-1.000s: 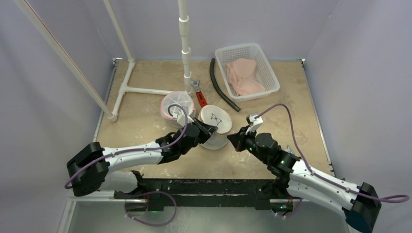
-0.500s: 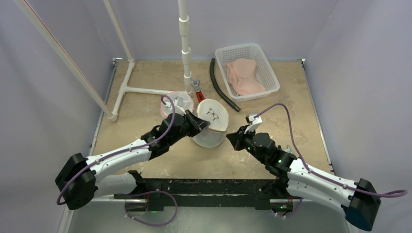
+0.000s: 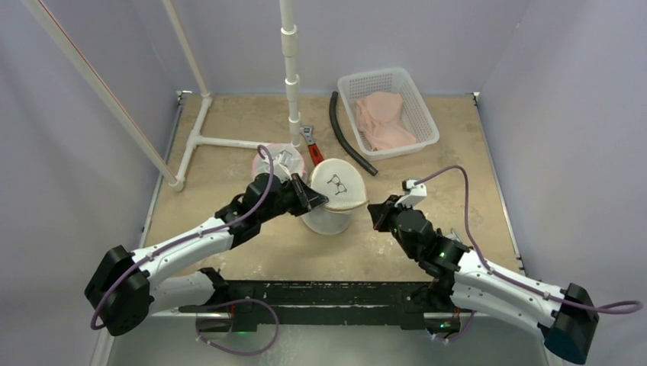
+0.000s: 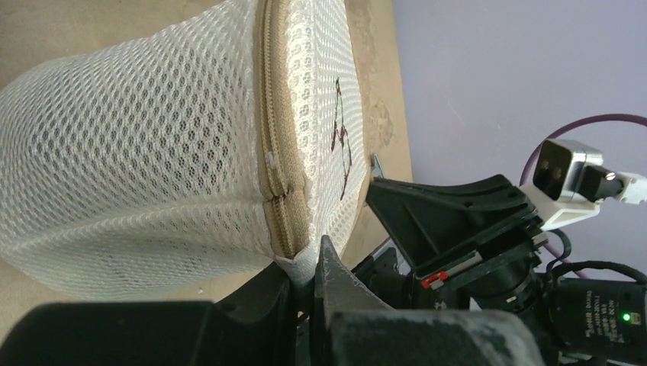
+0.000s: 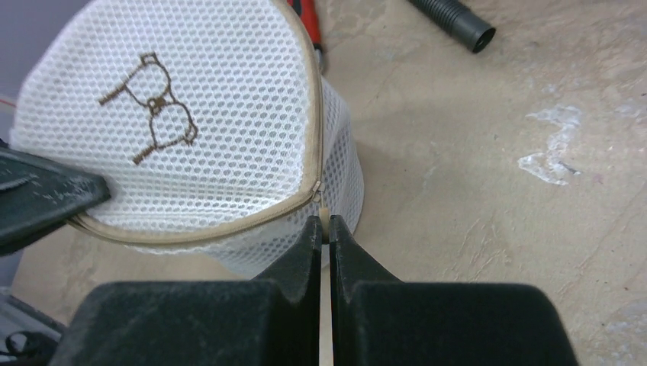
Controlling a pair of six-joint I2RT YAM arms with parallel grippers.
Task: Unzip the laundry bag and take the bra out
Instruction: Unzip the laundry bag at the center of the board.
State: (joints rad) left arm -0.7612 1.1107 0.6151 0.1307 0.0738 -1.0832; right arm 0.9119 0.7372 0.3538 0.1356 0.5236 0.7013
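Now the laundry bag [image 3: 329, 216] stands on the table [image 3: 458, 160] with its lid tilted up, and the bra cannot be seen through the mesh. The left fingers [image 4: 328, 267] are clamped on the rim fabric by the zipper's end, and the right fingers [image 5: 311, 236] are pinched together on the zipper pull [image 5: 324, 217]. To unzip well, keep the left anchor firm and draw the pull along the seam's curve, not outward. Since a second ago the bag has stayed in about the same spot on the table, and the right arm has drawn back rightward.
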